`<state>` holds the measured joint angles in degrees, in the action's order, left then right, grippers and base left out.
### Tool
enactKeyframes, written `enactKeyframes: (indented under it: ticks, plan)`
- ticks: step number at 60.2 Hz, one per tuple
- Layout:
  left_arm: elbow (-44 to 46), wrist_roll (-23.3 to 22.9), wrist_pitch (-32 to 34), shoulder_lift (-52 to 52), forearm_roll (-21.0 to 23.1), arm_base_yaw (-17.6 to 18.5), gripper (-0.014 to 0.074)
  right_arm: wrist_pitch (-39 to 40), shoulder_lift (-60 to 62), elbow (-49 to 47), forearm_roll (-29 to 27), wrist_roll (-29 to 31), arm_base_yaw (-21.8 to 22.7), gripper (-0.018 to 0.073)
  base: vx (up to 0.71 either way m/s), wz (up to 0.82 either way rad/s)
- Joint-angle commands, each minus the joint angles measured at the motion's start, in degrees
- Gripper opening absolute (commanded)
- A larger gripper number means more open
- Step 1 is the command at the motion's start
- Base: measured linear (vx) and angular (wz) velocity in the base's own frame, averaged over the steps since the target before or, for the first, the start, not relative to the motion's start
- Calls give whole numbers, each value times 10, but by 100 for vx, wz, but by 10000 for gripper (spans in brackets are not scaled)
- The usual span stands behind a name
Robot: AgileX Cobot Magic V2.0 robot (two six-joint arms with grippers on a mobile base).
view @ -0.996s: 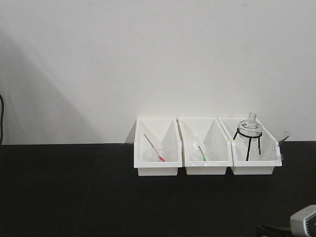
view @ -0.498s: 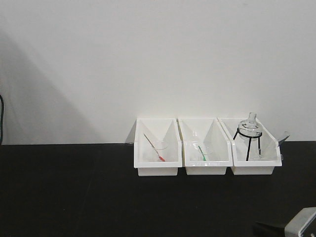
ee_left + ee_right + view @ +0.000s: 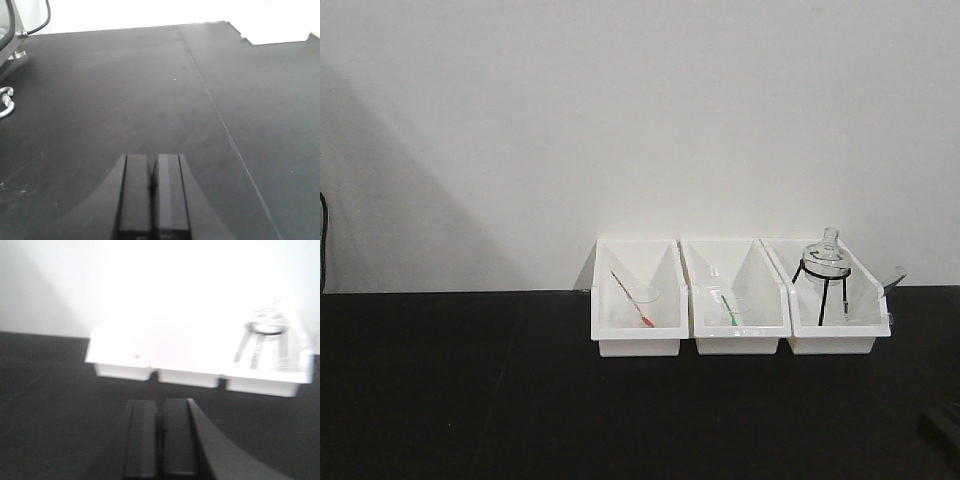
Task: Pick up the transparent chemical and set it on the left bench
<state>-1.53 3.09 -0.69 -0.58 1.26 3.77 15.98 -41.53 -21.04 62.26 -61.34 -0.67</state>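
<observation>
While both tools remain empty, the task stands at its outset: the transparent chemical (image 3: pixel 847 312), a small clear glass beaker, sits in the rightmost white bin (image 3: pixel 832 342) near the desk's far right edge, beside a black wire tripod (image 3: pixel 821 285) bearing a glass flask (image 3: pixel 826 251). Neither grasp nor transfer to the left side has begun. The left tool (image 3: pixel 151 187), matte black with flat rectangular fingers, is clenched on nothing above the bare, smooth black desk (image 3: pixel 125 90). The right tool (image 3: pixel 159 440), likewise clenched and empty, faces the three glossy plastic bins from the near edge. The middle bin (image 3: pixel 738 342) holds the green-dropper beaker (image 3: pixel 726 308), the left bin (image 3: pixel 638 345) the red-dropper beaker (image 3: pixel 640 305); both should be left untouched.
</observation>
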Motion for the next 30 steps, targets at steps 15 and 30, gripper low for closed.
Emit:
enactKeyframes:
  ticks: [15,30]
  plan:
    - [-9,-4,45,-11,0,1,-3,-58,92,-15,178,-126,2,-8,0,0]
    - [-9,-4,45,-11,0,1,-3,-59,92,-15,180,-126,2,-7,0,0]
